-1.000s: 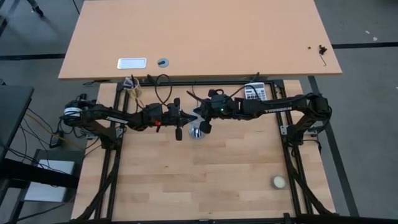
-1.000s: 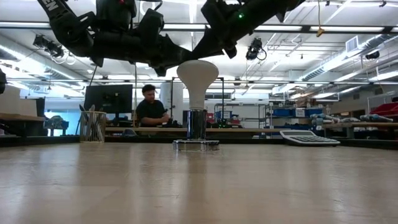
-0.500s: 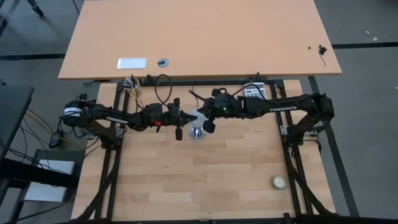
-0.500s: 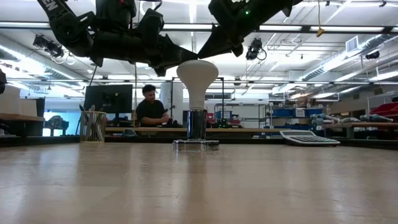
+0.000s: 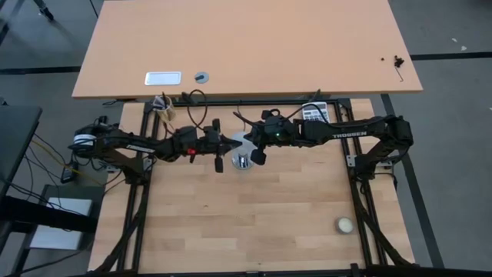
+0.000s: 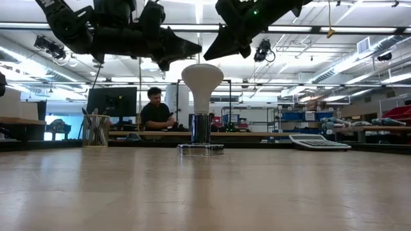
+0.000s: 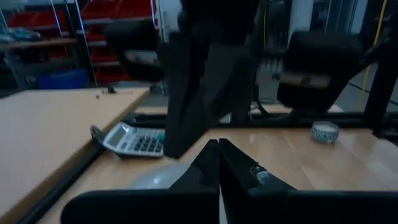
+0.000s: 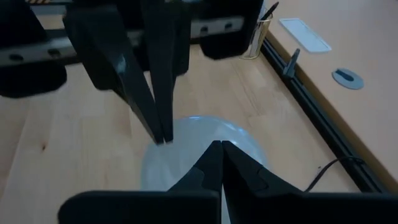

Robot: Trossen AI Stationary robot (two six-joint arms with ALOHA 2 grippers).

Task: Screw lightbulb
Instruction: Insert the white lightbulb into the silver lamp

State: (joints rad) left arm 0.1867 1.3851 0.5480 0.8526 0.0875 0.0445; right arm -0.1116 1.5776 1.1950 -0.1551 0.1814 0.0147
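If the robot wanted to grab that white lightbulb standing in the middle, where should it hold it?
Probably by the rounded dome of the lightbulb, coming from above. It stands upright in the metal socket, so the dome is the widest exposed part, while the narrow neck sits low in the holder. The left tool and right tool hang just above it.

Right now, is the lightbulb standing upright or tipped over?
Upright. The lightbulb stands dome-up, its narrow end down in the metal socket on the table.

Left claw (image 5: pixel 227 144) and right claw (image 5: pixel 244 141), both pinched closed, tip to tip mid-table.
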